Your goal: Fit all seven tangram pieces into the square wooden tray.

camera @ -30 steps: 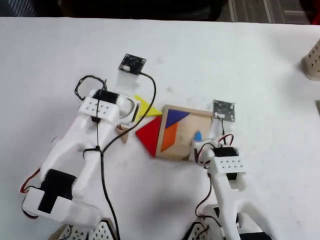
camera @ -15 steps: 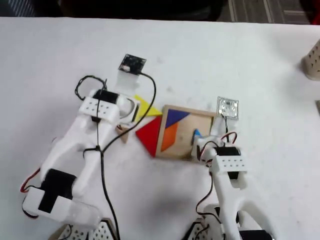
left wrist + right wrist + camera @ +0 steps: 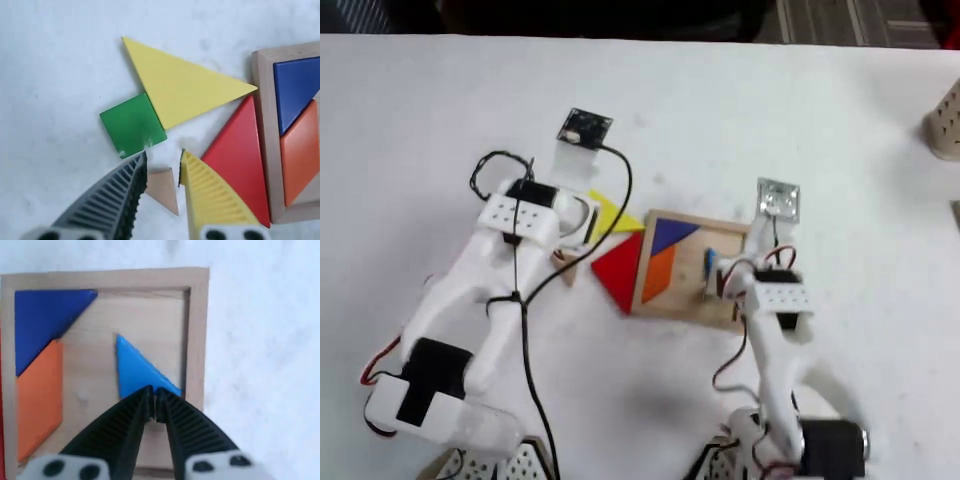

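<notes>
The square wooden tray (image 3: 685, 303) (image 3: 197, 340) (image 3: 262, 105) holds a dark blue triangle (image 3: 670, 235) (image 3: 45, 317) and an orange parallelogram (image 3: 660, 275) (image 3: 37, 400). My right gripper (image 3: 154, 399) (image 3: 712, 272) is over the tray, shut on the corner of a light blue triangle (image 3: 135, 367) (image 3: 709, 263). Beside the tray, on the table, lie a red triangle (image 3: 613, 272) (image 3: 240, 155), a yellow triangle (image 3: 608, 213) (image 3: 182, 87) and a green square (image 3: 132, 125). My left gripper (image 3: 162, 170) (image 3: 572, 245) stands open astride a small tan triangle (image 3: 164, 190).
A black cable (image 3: 623, 195) loops from the left arm past the yellow triangle. A beige object (image 3: 945, 125) sits at the table's far right edge. White tabletop stretches open behind the tray and to its right.
The right arm has pushed farther over the tray, carrying the light blue triangle slightly toward the tray's middle. The left arm has not moved.
</notes>
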`<state>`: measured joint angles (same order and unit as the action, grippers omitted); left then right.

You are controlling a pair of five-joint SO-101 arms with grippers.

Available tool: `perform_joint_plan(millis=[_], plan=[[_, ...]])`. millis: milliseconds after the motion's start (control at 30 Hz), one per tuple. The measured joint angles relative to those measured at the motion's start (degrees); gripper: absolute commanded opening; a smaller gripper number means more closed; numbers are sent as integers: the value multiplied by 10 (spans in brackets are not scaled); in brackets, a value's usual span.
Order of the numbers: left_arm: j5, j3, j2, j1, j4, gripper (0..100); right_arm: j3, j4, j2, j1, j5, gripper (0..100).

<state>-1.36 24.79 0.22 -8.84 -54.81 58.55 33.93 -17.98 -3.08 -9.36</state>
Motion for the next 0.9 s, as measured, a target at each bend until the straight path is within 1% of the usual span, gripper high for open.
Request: perform_joint_plan(millis=[133, 333, 533, 633, 800, 900], plan=[[0, 0, 0, 0, 0, 143, -57, 0, 62, 18, 0, 16], [0, 0, 0, 0, 8, 143, -88, 0, 83, 32, 0, 16], [0, 0, 0, 0, 13, 143, -102, -9, 88, 4, 0, 16], [0, 0, 1, 0, 13, 143, -108, -25, 115, -6, 0, 16], [0, 0, 1, 0, 13, 143, -153, -28, 159, -11, 0, 16], [0, 0, 1, 0, 13, 143, -163, -31, 171, -25, 0, 16]])
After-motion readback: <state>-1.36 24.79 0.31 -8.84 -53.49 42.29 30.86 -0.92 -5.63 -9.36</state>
